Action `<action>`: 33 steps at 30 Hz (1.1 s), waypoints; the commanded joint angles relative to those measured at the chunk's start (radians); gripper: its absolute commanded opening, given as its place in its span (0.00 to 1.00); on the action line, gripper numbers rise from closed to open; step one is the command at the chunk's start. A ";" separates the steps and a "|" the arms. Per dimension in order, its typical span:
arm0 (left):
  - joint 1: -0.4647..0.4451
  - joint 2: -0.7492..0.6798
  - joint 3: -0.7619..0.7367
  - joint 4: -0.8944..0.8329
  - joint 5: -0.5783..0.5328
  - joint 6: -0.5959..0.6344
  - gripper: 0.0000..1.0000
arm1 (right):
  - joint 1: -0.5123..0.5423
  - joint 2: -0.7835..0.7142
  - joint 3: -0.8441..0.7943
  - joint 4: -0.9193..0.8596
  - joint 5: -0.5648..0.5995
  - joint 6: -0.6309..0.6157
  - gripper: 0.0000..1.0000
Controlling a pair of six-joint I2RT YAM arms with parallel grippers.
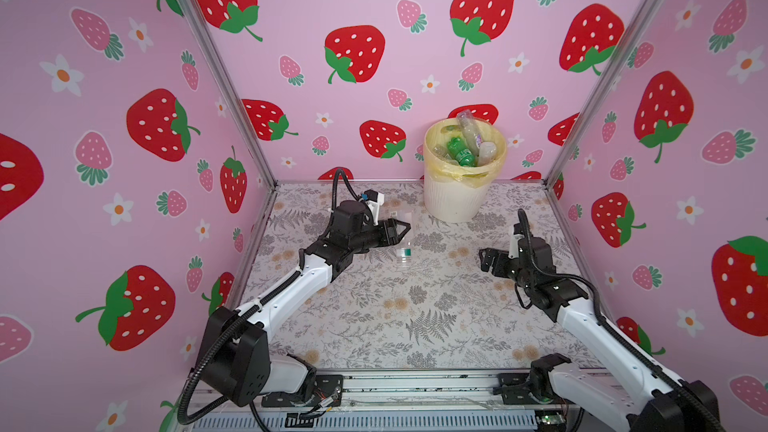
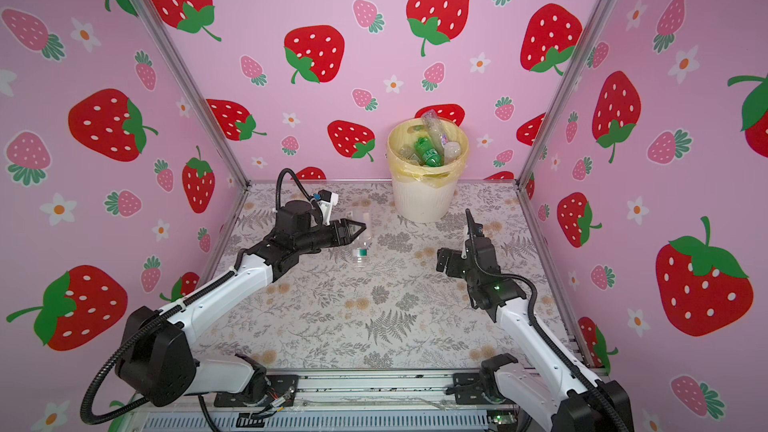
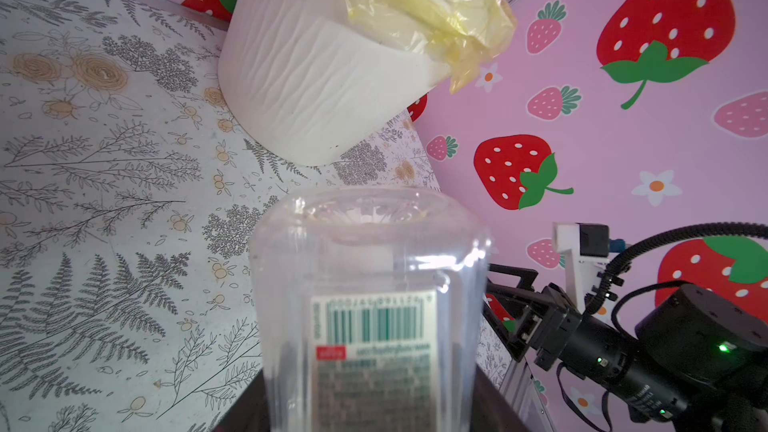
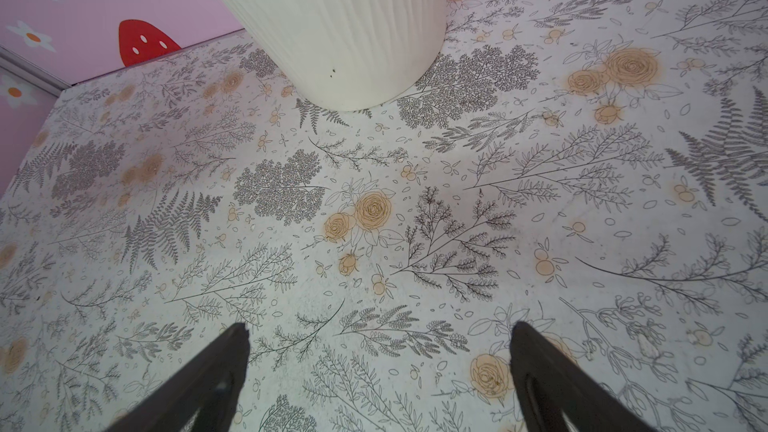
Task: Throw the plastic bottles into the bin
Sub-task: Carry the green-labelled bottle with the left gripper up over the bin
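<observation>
My left gripper (image 1: 400, 229) (image 2: 356, 228) (image 3: 370, 409) is shut on a clear plastic bottle (image 1: 404, 252) (image 2: 360, 252) (image 3: 370, 268) with a green and white label. It holds the bottle above the mat, in front and to the left of the bin. The bin (image 1: 455, 199) (image 2: 417, 201) (image 3: 307, 76) (image 4: 332, 27), cream-white and ribbed with a yellow liner, stands at the back wall. Inside it lie several bottles, among them a green one (image 1: 459, 152) (image 2: 428, 152). My right gripper (image 1: 484, 258) (image 2: 443, 259) (image 4: 378, 342) hangs open and empty over the mat, right of centre.
The floral mat (image 1: 415, 317) (image 2: 374, 317) is walled by pink strawberry panels on three sides. The metal rail (image 1: 415, 386) with both arm bases runs along the front edge. The left wrist view also shows the right arm's wrist (image 3: 582, 338) beside the held bottle.
</observation>
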 commanded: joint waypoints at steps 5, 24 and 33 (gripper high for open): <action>-0.013 -0.001 0.149 0.017 -0.058 0.018 0.58 | -0.002 -0.007 0.006 -0.004 0.013 -0.017 0.99; -0.111 1.187 1.964 -0.254 -0.205 -0.204 0.99 | -0.003 0.021 0.007 0.008 -0.018 0.005 0.99; -0.103 0.782 1.335 -0.054 -0.322 -0.099 0.99 | -0.003 -0.021 -0.003 -0.005 -0.014 0.018 0.99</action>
